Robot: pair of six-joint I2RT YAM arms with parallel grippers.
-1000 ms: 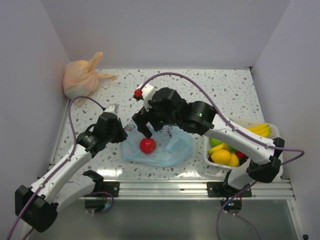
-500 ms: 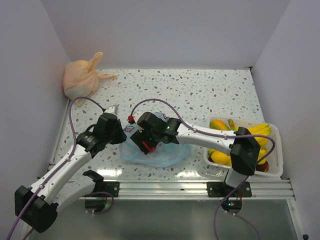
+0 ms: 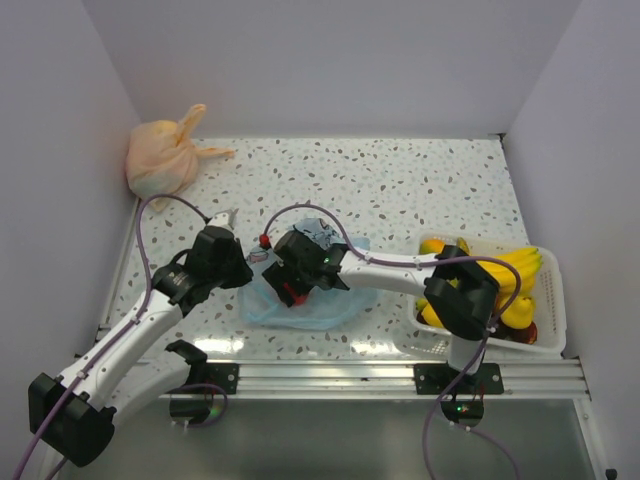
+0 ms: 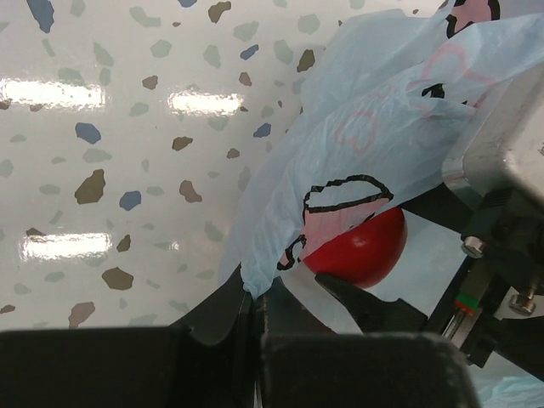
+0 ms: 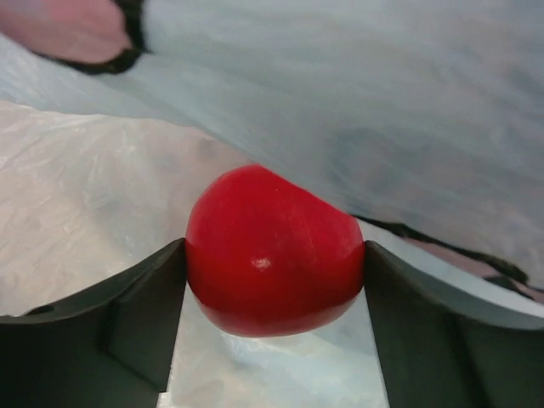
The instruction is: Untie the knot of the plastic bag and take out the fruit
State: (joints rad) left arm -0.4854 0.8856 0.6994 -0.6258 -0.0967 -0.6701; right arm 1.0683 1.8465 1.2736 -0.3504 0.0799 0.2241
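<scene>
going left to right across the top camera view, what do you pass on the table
orange bag → left gripper → plastic bag → white basket of fruit. the right gripper and the red fruit it grips overlap the bag, so left out

An overhead camera looked down across the whole bench (image 3: pixel 420 180). Both wrist cameras sat very close, left beside the bag (image 4: pixel 382 127), right inside it; both showed the red fruit (image 5: pixel 272 251).
</scene>
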